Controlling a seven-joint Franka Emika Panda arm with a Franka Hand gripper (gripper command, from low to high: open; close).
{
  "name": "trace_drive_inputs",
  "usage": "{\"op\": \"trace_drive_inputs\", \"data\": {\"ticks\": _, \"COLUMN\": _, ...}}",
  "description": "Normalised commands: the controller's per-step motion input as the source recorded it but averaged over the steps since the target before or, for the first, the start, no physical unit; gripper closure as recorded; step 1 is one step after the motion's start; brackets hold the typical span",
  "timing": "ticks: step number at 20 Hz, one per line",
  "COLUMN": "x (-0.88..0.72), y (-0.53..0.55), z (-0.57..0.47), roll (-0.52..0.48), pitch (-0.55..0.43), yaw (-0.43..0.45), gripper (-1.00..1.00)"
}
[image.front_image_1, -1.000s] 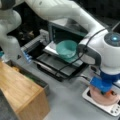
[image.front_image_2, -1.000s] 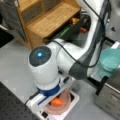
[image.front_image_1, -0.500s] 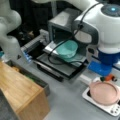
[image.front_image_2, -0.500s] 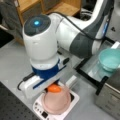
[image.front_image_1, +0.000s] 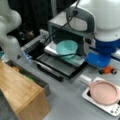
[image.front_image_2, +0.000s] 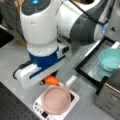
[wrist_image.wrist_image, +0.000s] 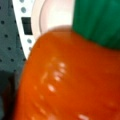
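Observation:
An orange toy carrot (wrist_image.wrist_image: 62, 82) with a green top fills the wrist view. My gripper (image.front_image_2: 50, 78) is shut on it. In both front views the carrot (image.front_image_1: 108, 70) hangs under the blue and white hand, a little above the far rim of a pink plate (image.front_image_2: 56, 99). The plate (image.front_image_1: 105, 92) rests on a white scale (image.front_image_1: 86, 94) with buttons on its front. The fingers themselves are hidden by the hand and the carrot.
A teal bowl (image.front_image_1: 67, 48) sits on the open door of a small grey oven (image.front_image_1: 60, 25), also seen in a front view (image.front_image_2: 111, 59). A wooden box (image.front_image_1: 22, 92) stands at a front view's bottom left, with a second grey arm (image.front_image_1: 10, 32) above it.
The hand has risen from the pink plate with the carrot in it. The carrot lay on the plate a second ago and now hangs above its edge.

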Motion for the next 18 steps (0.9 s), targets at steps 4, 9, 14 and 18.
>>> {"op": "trace_drive_inputs", "data": {"ticks": 4, "x": -0.19, "y": -0.14, "z": 0.13, "roll": 0.041, "pitch": 0.108, "yaw": -0.062, "gripper": 1.00}}
{"op": "trace_drive_inputs", "data": {"ticks": 9, "x": -0.02, "y": -0.28, "z": 0.08, "roll": 0.036, "pitch": 0.065, "yaw": -0.056, "gripper": 1.00}}
{"op": "trace_drive_inputs", "data": {"ticks": 14, "x": -0.14, "y": -0.24, "z": 0.00, "roll": 0.081, "pitch": 0.131, "yaw": 0.050, "gripper": 1.00}}
{"op": "trace_drive_inputs", "data": {"ticks": 18, "x": -0.45, "y": -0.05, "z": 0.04, "roll": 0.100, "pitch": 0.094, "yaw": 0.104, "gripper": 1.00}}
